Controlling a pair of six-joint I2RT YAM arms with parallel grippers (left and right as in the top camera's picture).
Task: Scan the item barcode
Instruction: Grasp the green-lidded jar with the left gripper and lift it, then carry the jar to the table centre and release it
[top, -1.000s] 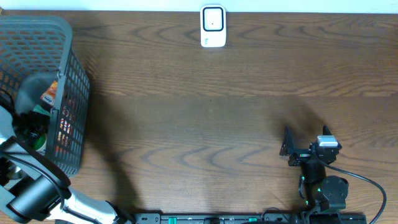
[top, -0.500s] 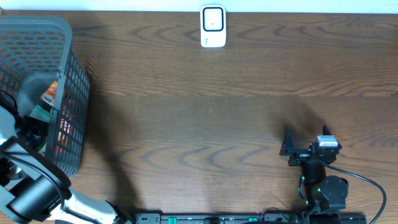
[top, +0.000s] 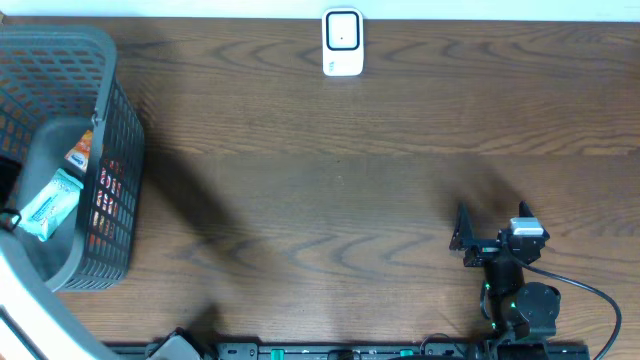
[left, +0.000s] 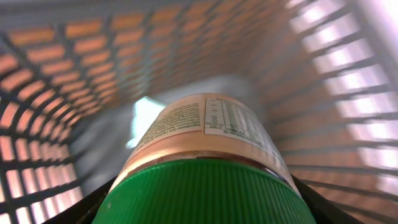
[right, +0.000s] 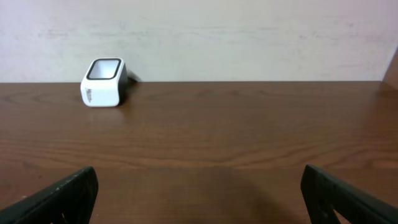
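The left gripper (left: 202, 208) squeezed a green-capped bottle (left: 211, 124) above the basket (left: 336, 93). The right gripper (top: 465, 238), lower right, was spread wide.

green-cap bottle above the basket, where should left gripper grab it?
At the green cap, coming from the cap end, fingers on either side, as the left gripper sits now. The cap is round and faces the wrist; that leaves the label bare for scanning.

Clamped the jaws of the left gripper (left: 202, 204) on a green-capped bottle (left: 208, 134); held the right gripper (right: 202, 199) low over the worktop (right: 224, 134), jaws spread wide.
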